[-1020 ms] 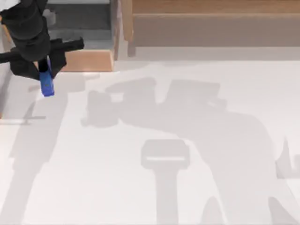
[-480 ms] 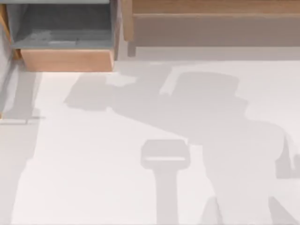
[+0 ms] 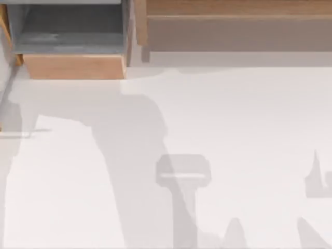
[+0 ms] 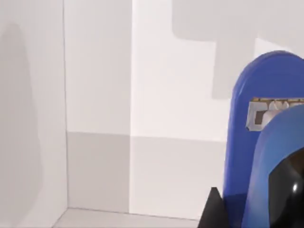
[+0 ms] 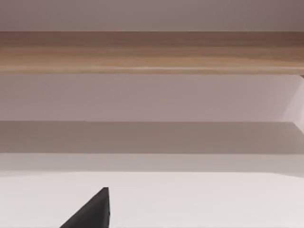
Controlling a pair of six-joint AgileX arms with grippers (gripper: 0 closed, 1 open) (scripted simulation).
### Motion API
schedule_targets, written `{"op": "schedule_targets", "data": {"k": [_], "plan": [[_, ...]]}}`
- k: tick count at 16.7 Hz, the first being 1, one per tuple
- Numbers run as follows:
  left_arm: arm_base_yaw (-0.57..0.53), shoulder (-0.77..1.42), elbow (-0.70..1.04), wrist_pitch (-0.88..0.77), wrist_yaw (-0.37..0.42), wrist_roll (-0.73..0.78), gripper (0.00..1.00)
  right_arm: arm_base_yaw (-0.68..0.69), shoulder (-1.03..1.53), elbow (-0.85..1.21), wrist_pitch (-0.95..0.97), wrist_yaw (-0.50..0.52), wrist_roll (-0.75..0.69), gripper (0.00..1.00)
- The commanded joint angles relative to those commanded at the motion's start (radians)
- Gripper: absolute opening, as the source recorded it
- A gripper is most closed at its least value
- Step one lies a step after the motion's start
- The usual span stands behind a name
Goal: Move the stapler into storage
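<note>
At the upper left of the top view the drawer (image 3: pixel 75 66) stands pulled out, its wooden front facing the white desk (image 3: pixel 249 114) and its grey inside open to the camera. A second ago your left gripper hung right at that wooden front with the stapler pointing down from it. Since then the arm has swung away from that spot, and its broad shadow has slid from the middle of the desk toward the lower left.

That reads as a detour rather than a delivery. The stapler (image 4: pixel 242 142) has not gone into the drawer: it rides at the right edge of the left wrist view, close to the lens and upright against pale walls. The left gripper (image 4: pixel 251 213) appears to have its fingers (image 4: pixel 213 213) closed tight on it, one dark tip showing at its foot. By that judgement, storage is still to come.

The stapler itself is a bright blue bar with a rounded top. A strip of bare metal shows under its upper leaf, and a glossy black end sits low at the frame's right.

Farther right, the long wooden cabinet (image 3: pixel 233 21) runs along the top edge, and your right gripper (image 5: pixel 90 213) sits parked facing it.
</note>
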Motion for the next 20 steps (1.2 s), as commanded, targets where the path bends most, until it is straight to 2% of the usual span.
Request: {"op": "schedule_targets", "data": {"k": [6, 20], "plan": [[0.051, 0.216, 0.088, -0.074, 0.072, 0.042, 0.00, 0.000, 0.000, 0.000, 0.000, 0.000, 0.000, 1.00], [0.052, 0.214, 0.033, -0.033, 0.074, 0.045, 0.00, 0.000, 0.000, 0.000, 0.000, 0.000, 0.000, 1.00]]}}
